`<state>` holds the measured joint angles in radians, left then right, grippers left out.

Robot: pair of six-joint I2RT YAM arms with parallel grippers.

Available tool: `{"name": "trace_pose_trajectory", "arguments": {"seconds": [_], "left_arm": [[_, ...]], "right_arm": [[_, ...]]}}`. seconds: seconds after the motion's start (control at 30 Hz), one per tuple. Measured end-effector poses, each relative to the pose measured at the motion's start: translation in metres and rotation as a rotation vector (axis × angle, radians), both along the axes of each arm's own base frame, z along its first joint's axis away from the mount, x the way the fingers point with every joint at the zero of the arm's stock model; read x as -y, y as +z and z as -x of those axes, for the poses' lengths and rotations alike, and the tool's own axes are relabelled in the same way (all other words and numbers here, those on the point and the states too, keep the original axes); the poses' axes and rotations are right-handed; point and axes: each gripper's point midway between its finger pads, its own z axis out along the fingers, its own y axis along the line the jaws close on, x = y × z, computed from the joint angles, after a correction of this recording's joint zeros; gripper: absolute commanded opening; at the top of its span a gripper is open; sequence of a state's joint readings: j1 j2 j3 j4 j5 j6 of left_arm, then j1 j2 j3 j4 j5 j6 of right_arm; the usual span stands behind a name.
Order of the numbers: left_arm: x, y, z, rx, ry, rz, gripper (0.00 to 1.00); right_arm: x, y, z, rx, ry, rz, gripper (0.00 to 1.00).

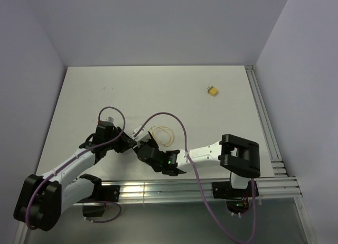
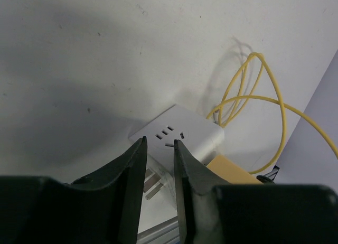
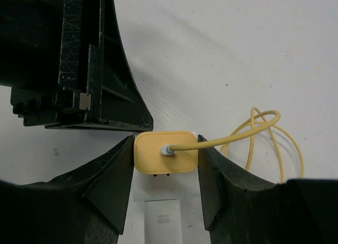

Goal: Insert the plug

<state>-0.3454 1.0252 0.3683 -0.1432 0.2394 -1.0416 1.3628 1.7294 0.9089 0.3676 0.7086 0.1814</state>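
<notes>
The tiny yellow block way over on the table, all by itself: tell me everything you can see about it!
The plug is a tiny blocky piece, bright yellow like plastic, with a dark end on its left. No wire comes out of it. It lies askew on the white table, in the far right part, touched by nothing else. Only the top view shows it, too small for finer details.
</notes>
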Motion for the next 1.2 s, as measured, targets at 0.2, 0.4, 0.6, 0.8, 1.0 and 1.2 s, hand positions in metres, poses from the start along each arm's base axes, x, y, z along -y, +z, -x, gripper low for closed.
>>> {"name": "trace_pose_trajectory", "arguments": {"seconds": [0.2, 0.4, 0.6, 0.8, 1.0, 1.2], "left_arm": [[0.0, -0.005, -0.001, 0.004, 0.002, 0.005, 0.25], [0.0, -0.01, -0.002, -0.005, 0.011, 0.01, 0.22], [-0.001, -0.009, -0.004, 0.003, 0.022, 0.013, 0.21], [0.001, -0.01, -0.001, -0.008, 0.011, 0.018, 0.21], [0.002, -0.01, 0.0, -0.013, 0.007, 0.025, 0.2], [0.002, -0.01, 0.001, -0.016, 0.009, 0.026, 0.2]], "right_arm": [[-0.003, -0.002, -0.002, 0.0, 0.014, 0.049, 0.0], [-0.005, -0.005, -0.006, 0.009, -0.009, 0.046, 0.0], [-0.006, -0.009, -0.005, 0.017, -0.073, -0.007, 0.0], [0.0, -0.015, 0.012, 0.039, -0.14, -0.047, 0.0], [-0.005, -0.019, 0.023, 0.061, -0.164, -0.056, 0.0], [-0.012, -0.02, 0.02, 0.058, -0.164, -0.055, 0.0]]}}
